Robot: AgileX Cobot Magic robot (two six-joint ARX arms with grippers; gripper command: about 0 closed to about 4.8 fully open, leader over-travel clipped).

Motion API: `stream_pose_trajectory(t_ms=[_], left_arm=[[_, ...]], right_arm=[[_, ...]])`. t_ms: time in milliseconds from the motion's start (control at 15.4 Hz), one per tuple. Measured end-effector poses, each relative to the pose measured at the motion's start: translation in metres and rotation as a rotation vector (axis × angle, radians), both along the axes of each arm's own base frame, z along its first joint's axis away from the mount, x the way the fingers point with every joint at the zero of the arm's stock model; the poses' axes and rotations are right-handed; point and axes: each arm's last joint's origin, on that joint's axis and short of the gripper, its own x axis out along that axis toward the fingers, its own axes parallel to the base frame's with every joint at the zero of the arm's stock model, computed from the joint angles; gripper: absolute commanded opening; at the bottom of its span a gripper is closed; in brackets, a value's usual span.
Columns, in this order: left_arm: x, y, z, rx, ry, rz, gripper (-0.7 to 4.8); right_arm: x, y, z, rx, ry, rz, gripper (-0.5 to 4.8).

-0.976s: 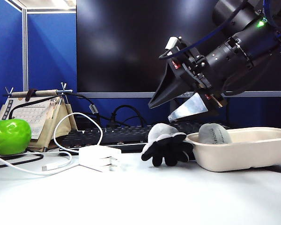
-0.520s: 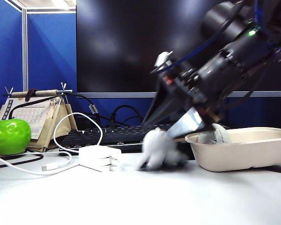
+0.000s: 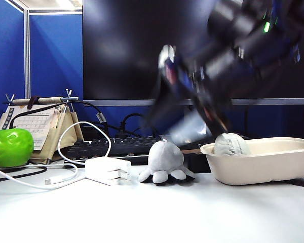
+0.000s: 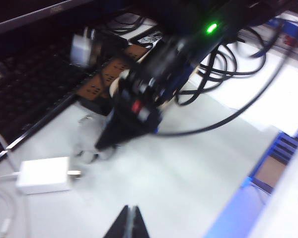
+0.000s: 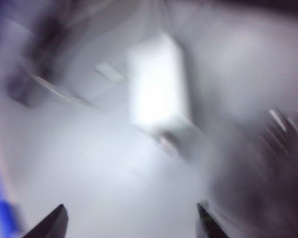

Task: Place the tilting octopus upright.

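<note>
Grey plush, soft and rounded, makes up the small octopus [image 3: 164,163], which sits on the white tabletop [image 3: 152,212] just beside the beige oval pulp bowl [image 3: 263,162], on the side toward the white charger block [image 3: 109,170]. Its pale head points up and its stubby tentacles spread over the black underside, so by my reading it is upright and the task looks close to done.

Above the beige bowl and the octopus, the right pincer [image 5: 131,223] hangs as a dark blur in the exterior view; its two tips stand wide apart in the right wrist view and nothing lies between them. The left pincer [image 4: 130,223] is well away from the bowl, its tips pressed together and empty, looking across the tabletop at the other arm.

Inside the bowl rests a greyish-white rounded lump [image 3: 231,144], which is not the toy. A black keyboard [image 3: 116,147] lies behind the bowl's neighbour.

As for handling, I judge the octopus light, squashy and not fragile; it should give under pressure and spring back. The head offers the best hold, pinched across its sides from above. The tentacles are floppy and would let the body swing. Being so light, it may tip at a careless nudge.
</note>
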Motion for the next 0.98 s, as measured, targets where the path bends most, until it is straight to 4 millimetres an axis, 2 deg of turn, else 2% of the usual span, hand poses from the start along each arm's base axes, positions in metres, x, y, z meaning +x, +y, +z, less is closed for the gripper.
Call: stream_pose_trajectory(t_ms=[130, 195, 260, 325, 390, 520, 650, 845, 976], left_arm=[[0.002, 0.001, 0.002, 0.023, -0.061, 0.059, -0.05], [0.005, 0.000, 0.011, 0.040, -0.209, 0.124, -0.05], [0.005, 0.000, 0.017, 0.041, -0.276, 0.135, -0.05], [0.005, 0.001, 0.027, 0.037, -0.344, 0.129, -0.05], [0.003, 0.010, 0.051, -0.002, -0.447, 0.127, -0.05], [-0.001, 0.030, 0.069, -0.083, -0.482, 0.147, -0.05], [-0.010, 0.065, 0.078, -0.223, -0.498, 0.122, -0.05], [-0.027, 0.124, 0.075, -0.502, -0.417, 0.001, -0.05], [-0.035, 0.147, 0.062, -0.584, -0.327, -0.075, -0.05]], right_arm=[[-0.005, -0.002, 0.031, 0.107, -0.078, 0.010, 1.96], [-0.014, -0.008, 0.073, 0.191, -0.198, 0.016, 1.96], [-0.020, -0.012, 0.090, 0.227, -0.246, 0.027, 1.65], [-0.031, -0.018, 0.110, 0.267, -0.296, 0.042, -0.05], [-0.055, -0.032, 0.137, 0.322, -0.356, 0.071, -0.06], [-0.083, -0.049, 0.156, 0.355, -0.383, 0.107, -0.06], [-0.124, -0.074, 0.166, 0.349, -0.343, 0.136, -0.06], [-0.173, -0.105, 0.174, 0.350, -0.382, 0.103, -0.06], [-0.203, -0.129, 0.177, 0.350, -0.478, -0.015, -0.06]])
